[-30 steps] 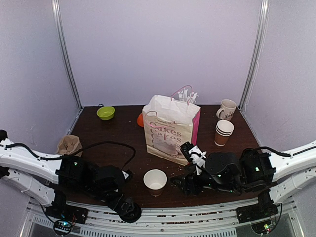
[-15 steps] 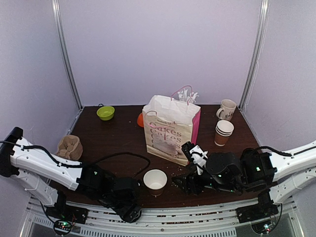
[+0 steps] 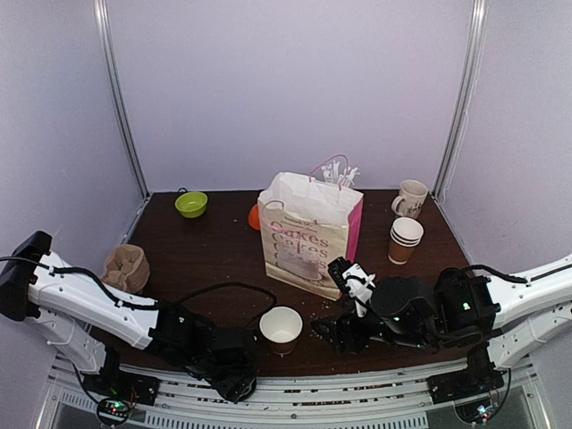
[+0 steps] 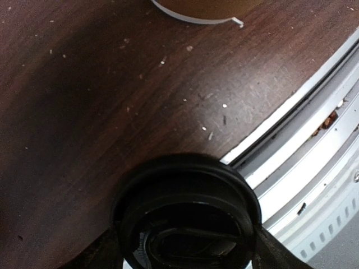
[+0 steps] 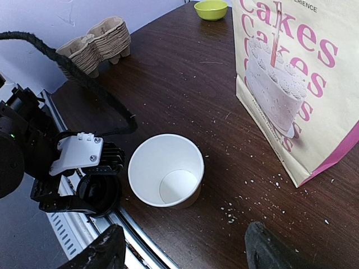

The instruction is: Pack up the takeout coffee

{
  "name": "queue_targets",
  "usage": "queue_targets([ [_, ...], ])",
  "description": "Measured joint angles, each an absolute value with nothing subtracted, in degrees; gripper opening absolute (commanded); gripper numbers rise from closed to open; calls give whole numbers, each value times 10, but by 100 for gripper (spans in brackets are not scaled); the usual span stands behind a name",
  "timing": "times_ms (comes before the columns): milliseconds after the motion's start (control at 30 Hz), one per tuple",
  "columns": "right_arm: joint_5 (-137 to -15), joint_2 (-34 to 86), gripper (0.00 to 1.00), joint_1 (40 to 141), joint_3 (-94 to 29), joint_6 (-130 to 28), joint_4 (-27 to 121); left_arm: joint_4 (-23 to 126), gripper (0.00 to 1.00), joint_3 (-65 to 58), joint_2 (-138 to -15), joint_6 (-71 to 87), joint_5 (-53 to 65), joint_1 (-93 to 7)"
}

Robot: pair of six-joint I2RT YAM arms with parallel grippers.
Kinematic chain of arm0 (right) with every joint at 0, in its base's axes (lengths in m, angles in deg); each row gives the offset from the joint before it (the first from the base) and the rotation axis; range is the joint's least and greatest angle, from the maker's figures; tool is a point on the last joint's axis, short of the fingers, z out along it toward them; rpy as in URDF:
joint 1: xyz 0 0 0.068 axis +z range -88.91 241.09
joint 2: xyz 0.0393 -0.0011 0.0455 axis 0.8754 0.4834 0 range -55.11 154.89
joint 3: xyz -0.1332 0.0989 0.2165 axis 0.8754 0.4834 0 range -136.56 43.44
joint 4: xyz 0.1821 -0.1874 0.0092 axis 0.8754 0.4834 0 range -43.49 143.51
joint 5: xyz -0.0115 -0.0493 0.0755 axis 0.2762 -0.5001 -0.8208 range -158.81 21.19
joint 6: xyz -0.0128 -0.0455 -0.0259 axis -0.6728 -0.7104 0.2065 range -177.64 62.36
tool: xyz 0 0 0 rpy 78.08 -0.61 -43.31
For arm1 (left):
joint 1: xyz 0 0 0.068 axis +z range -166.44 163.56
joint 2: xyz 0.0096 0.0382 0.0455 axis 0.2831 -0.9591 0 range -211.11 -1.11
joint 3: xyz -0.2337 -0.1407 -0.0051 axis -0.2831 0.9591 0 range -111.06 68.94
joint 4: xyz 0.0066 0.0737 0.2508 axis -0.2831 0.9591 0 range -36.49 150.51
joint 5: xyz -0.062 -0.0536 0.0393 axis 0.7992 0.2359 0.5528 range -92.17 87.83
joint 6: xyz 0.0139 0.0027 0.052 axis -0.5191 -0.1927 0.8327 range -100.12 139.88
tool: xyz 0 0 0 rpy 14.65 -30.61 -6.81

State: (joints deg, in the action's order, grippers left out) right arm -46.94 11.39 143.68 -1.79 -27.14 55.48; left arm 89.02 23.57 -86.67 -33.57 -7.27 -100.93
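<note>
- Along the near edge of the table (image 3: 206, 259), the left arm (image 3: 98, 299) had stretched out low and long. A second before, it was already stretched out there, only a little higher.
- The left jaws had crept a little toward the paper cup (image 3: 281, 327). They stood around a black lid (image 4: 188, 213) at the very lip of the table, with a finger against each side of its rim, as far as the wrist view showed.
- The right jaws had not shifted. They gaped wide with nothing between them, well above the table just right of the cup.
- The cup stood upright where it had been, uncovered and white inside. It was between the two sets of jaws, in front of the cake bag (image 3: 308, 237) and apart from the lid.
- The table top was dark brown wood — scratched and dotted with pale crumbs — and a pale metal rail (image 4: 314, 168) ran under its front edge.
- Farther back sat a green bowl (image 3: 190, 204), a cream mug (image 3: 411, 198) and a stack of paper cups (image 3: 405, 239). A pulp cup carrier (image 3: 125, 264) sat at the left.
- Pale lilac walls (image 3: 286, 89) closed in the table on three sides.
</note>
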Motion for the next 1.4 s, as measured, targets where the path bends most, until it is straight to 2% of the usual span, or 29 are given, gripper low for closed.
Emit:
queue_targets([
  [133, -470, 115, 75, 1437, -18, -272, 555, 882, 69, 235, -867, -332, -71, -1009],
  [467, -468, 117, 75, 1437, -21, -272, 560, 949, 69, 227, -829, -335, -90, -1009],
  [767, -453, 120, 75, 1428, -21, -265, 560, 1070, 70, 84, -736, -336, -164, -1009],
  [967, -465, 120, 75, 1380, -8, -213, 535, 1078, 70, -33, -804, -260, -180, -989],
  [1400, -488, 85, 74, 1354, 48, -133, 515, 1054, 70, -88, -932, -104, -123, -902],
])
